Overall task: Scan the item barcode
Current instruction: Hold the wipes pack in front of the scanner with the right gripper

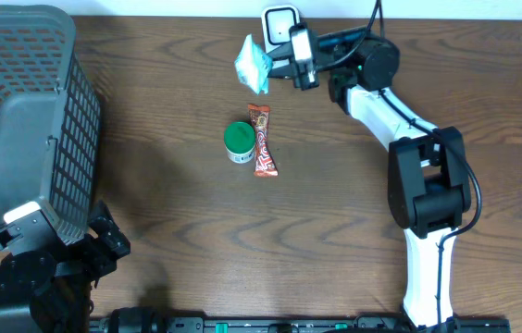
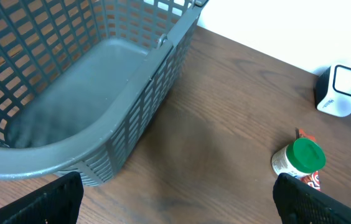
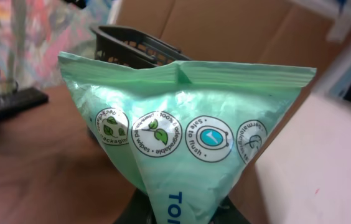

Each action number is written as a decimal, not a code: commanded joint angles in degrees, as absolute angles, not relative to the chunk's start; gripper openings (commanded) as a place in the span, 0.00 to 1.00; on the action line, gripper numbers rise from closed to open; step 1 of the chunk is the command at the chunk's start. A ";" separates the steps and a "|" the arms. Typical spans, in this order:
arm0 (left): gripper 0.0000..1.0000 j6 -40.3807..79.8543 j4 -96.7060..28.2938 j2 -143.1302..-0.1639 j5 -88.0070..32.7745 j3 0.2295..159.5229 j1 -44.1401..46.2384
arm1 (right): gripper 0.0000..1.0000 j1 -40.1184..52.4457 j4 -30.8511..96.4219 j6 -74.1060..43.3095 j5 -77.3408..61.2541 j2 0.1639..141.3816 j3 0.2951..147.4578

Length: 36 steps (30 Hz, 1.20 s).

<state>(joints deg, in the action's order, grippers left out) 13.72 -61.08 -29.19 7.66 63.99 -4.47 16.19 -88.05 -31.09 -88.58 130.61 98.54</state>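
Overhead view: the right fingers pinch a pale green pack of wipes and hold it off the desk, near the far edge and just beside the white-faced barcode scanner. Judging by this, the pack is lifted so that one face can be turned toward the scanner window. A green-lidded jar and a red candy bar lie touching side by side mid-desk, probably waiting their turn. The bar has white lettering that is too small to read. A grey mesh basket fills the far-left corner, seemingly the drop-off for scanned goods. The left fingers rest at the near-left corner, out of the way.

Left wrist view: the left fingers are spread wide, one at each lower corner of the frame, with nothing between them. The basket is empty. The scanner, jar and bar sit well apart from it, toward the right.

Right wrist view: the pack fills the frame, gripped from below by dark fingers that barely show. A row of round badges reads "packaging", "100% ... wipes" and "Safe to flush". A fourth starts "dermatolog" and is cut off at the fold. Blue letters "TO" begin lower down. No barcode shows on this face, so it is likely on the side facing away.
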 commanded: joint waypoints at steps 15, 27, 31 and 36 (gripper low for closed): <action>0.98 13.67 -60.86 -29.06 8.14 63.96 -4.75 | 0.01 3.29 -69.06 -56.34 -89.32 130.04 97.73; 0.98 13.67 -60.86 -29.06 8.14 63.96 -4.75 | 0.01 6.76 -32.64 -62.11 -89.36 130.04 94.37; 0.98 13.67 -60.86 -29.06 8.14 63.96 -4.75 | 0.01 10.00 -33.58 -56.95 -89.34 130.04 89.76; 0.98 13.65 -60.86 -29.06 8.14 63.96 -4.75 | 0.02 11.29 -33.63 -46.37 -88.62 130.04 85.62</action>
<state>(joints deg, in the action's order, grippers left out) 13.72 -61.06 -29.19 7.66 63.99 -4.47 11.70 -33.36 -55.20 -88.75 130.65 87.07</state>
